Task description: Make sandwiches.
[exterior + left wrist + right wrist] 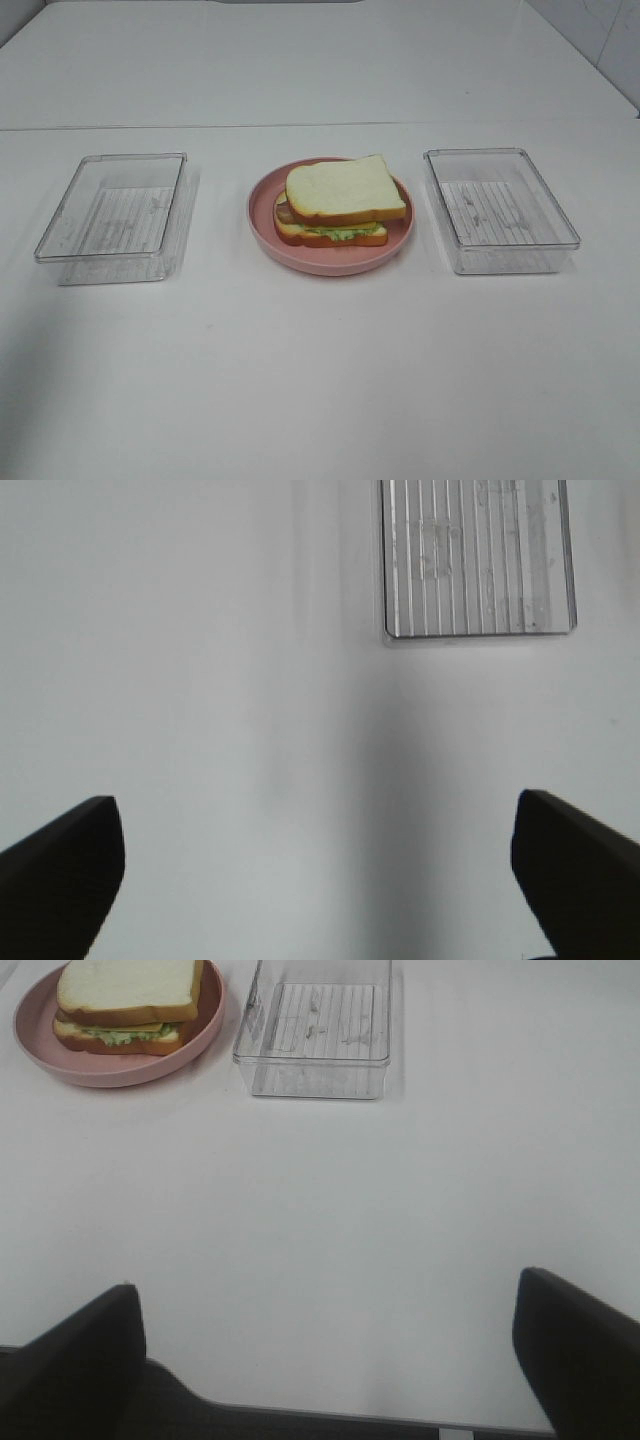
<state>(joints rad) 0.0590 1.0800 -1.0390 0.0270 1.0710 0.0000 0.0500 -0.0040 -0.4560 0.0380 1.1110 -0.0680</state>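
Note:
One sandwich (343, 203) sits on the round pink plate (262, 220) at the table's middle: two white bread slices with brown crust, green lettuce and a dark strip showing between them. It also shows in the right wrist view (128, 1005). Neither arm shows in the exterior high view. My left gripper (318, 875) is open and empty above bare table, short of the left tray. My right gripper (328, 1355) is open and empty near the table's front edge, well short of the plate (40, 1055).
An empty clear plastic tray (116, 215) stands left of the plate; it also shows in the left wrist view (478, 560). Another empty clear tray (498, 208) stands right of the plate and shows in the right wrist view (316, 1028). The white table (320, 380) fills the front.

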